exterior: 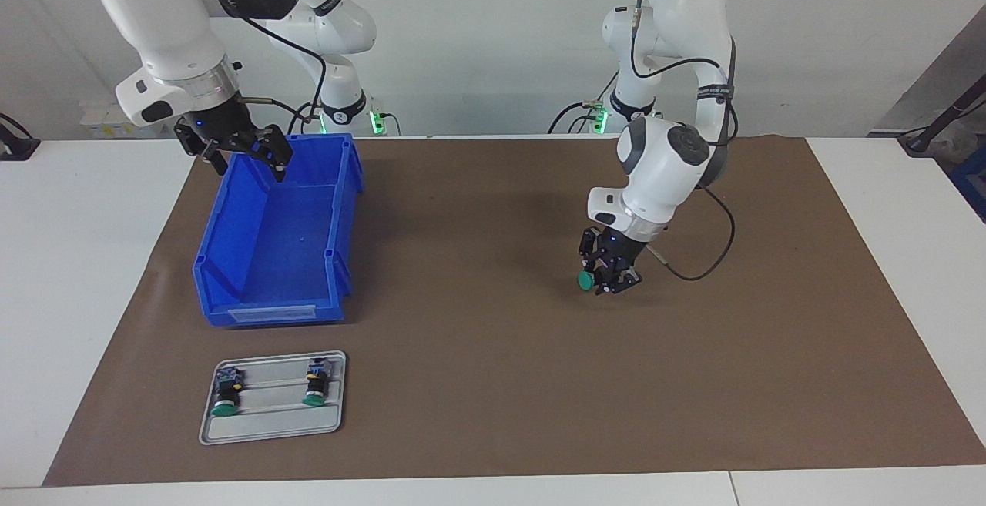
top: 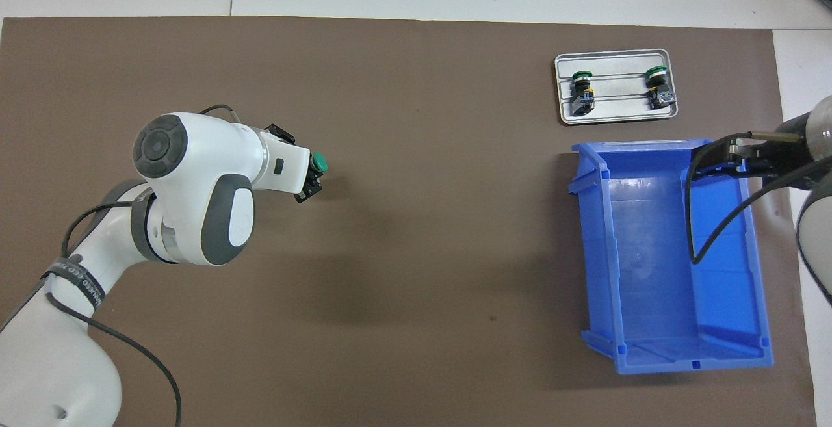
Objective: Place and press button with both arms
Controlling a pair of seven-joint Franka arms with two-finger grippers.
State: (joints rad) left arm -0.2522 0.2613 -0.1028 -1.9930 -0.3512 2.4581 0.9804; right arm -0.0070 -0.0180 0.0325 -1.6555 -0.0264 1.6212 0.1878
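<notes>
Two buttons [exterior: 269, 392] sit on a tray [exterior: 266, 427] by the bin [exterior: 269, 275]; my left gripper [exterior: 608, 279] clasps a third button [exterior: 587, 281], my right gripper [exterior: 243, 153] gapes over the bin.

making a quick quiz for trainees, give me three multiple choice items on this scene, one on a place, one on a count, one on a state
1. Where is the grey tray?
A. inside the blue bin
B. on the brown mat, farther from the robots than the blue bin
C. under the left gripper

2. How many green-capped buttons show in all?
A. one
B. three
C. five

3. What is the state of the left gripper?
A. shut on a button
B. open and empty
C. resting inside the bin

Key:
1 B, the tray lies flat on the mat, just past the bin's end away from the arms.
2 B, two buttons sit on the tray and one is in the left gripper.
3 A, its fingers clamp the black body with the green cap sticking out, held over bare mat; the right gripper hangs open over the bin's rim.
</notes>
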